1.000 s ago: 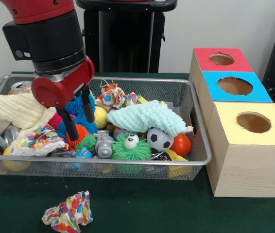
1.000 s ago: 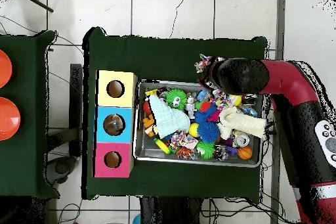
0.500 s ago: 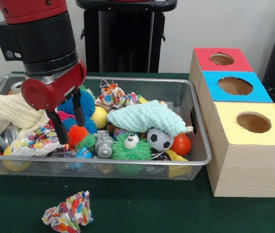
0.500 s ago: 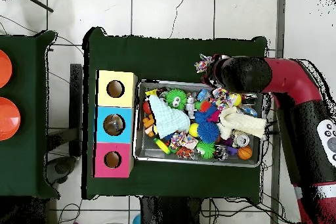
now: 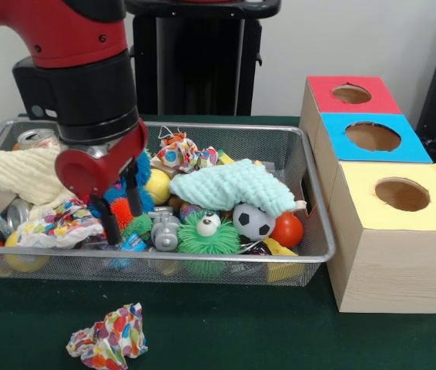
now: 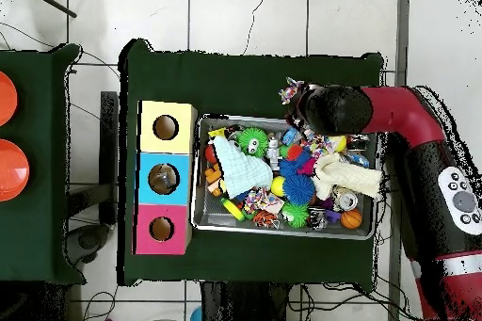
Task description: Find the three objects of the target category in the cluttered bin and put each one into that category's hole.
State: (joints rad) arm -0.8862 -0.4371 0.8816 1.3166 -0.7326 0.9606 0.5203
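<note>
orange spiky ball [image 5: 125,211] behind open fingers [image 5: 112,223]

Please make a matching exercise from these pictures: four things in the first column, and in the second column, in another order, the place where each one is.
Things:
1. crumpled colourful paper ball
2. black and white soccer ball
3. wooden box with the yellow top
4. pale yellow cloth

Places:
A. at the left end of the wire mesh bin
B. on the green table cover, outside the bin
C. nearest the camera in the row of three boxes
D. in the bin, beside the green spiky toy with an eye

Pairs: 1-B, 2-D, 3-C, 4-A
</note>
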